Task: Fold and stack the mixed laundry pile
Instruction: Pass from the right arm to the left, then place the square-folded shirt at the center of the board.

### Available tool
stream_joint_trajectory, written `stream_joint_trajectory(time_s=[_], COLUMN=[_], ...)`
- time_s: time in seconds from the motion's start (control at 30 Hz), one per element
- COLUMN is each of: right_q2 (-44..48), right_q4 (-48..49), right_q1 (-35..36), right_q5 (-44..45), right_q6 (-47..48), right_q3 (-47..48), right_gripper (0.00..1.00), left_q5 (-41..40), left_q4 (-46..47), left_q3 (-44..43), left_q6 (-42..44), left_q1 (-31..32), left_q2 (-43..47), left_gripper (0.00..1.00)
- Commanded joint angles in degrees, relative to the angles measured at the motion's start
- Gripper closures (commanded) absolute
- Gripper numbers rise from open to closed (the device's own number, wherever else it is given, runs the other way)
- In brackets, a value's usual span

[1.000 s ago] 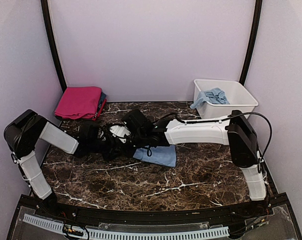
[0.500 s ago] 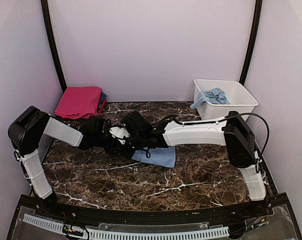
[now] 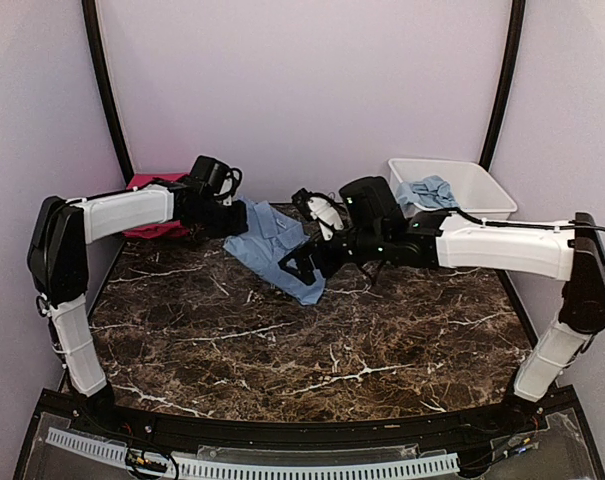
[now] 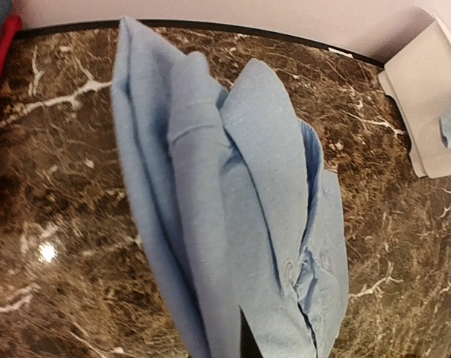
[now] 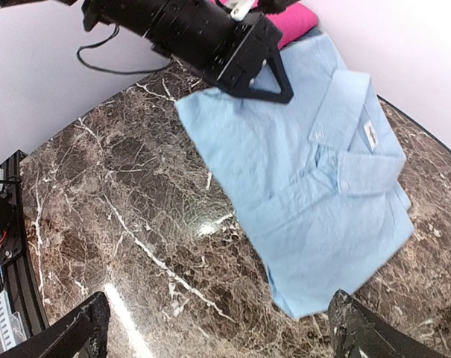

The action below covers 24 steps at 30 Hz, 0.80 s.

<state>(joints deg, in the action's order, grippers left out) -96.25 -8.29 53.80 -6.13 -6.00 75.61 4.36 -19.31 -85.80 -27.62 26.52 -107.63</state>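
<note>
Surface: dark white-veined marble table (image 3: 332,370), lilac walls on three sides.

Mid-table: right gripper (image 5: 219,332), jaws spread wide with nothing between them, just beside the lower edge of the pale blue collared shirt (image 3: 278,246). The shirt is folded to a rough rectangle, collar and button placket up. It seems partly raised off the marble at its rear-left side.

Behind it: left gripper (image 3: 232,218), pinched shut on that raised edge of the shirt.

Far: magenta-pink stack (image 5: 296,19) in the rear-left corner. White tub (image 3: 487,205) rear right, another blue garment (image 3: 429,190) inside.

Handling, my judgement: thin woven cloth, light and limp. It will likely sag and unfold if carried from one point. Best hold is a pinch through all layers at a folded edge, with a second grip at the opposite corner to keep the fold.
</note>
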Motion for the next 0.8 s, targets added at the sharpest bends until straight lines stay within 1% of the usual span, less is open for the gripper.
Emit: stream_joint_trajectory(time_s=[0.0,0.17,0.23,0.37,0.47,0.63,0.77], right_q2=[5.15,9.91,10.97,12.33,12.73,12.83,12.98], right_q4=[1.65,1.54,1.45,1.18,1.09,1.06,1.05], right_q1=[-0.98,-1.63,-1.76,-1.94,-1.95,-1.95,-1.95], right_q5=[1.01,1.94,2.08,2.18,2.01,1.85,1.82], right_q6=[-2.46,-3.02,-3.13,-3.32,-3.49,-3.92,-4.17], right_q3=[-6.41,-11.53,-12.66,-13.73,-14.03,-14.28,-14.64], right_gripper=[0.01,0.01,0.01,0.02,0.01,0.01,0.01], left_q5=[-9.98,-16.7,-19.04,-21.96,-22.86,-24.85,-26.66], left_q4=[-13.82,-19.93,-20.47,-21.62,-22.7,-22.08,-21.65], left_q3=[-11.19,-23.66,-26.62,-33.44,-38.94,-43.16,-45.97], left_q6=[12.61,19.68,23.4,28.92,31.52,36.16,38.86], left_q1=[-2.22,-4.6,-5.49,-8.05,-10.23,-12.32,-12.62], left_q2=[-5.48,-11.75,-13.03,-15.69,-17.52,-18.26,-18.07], left_gripper=[1.0,1.0,1.0,1.0,1.0,1.0,1.0])
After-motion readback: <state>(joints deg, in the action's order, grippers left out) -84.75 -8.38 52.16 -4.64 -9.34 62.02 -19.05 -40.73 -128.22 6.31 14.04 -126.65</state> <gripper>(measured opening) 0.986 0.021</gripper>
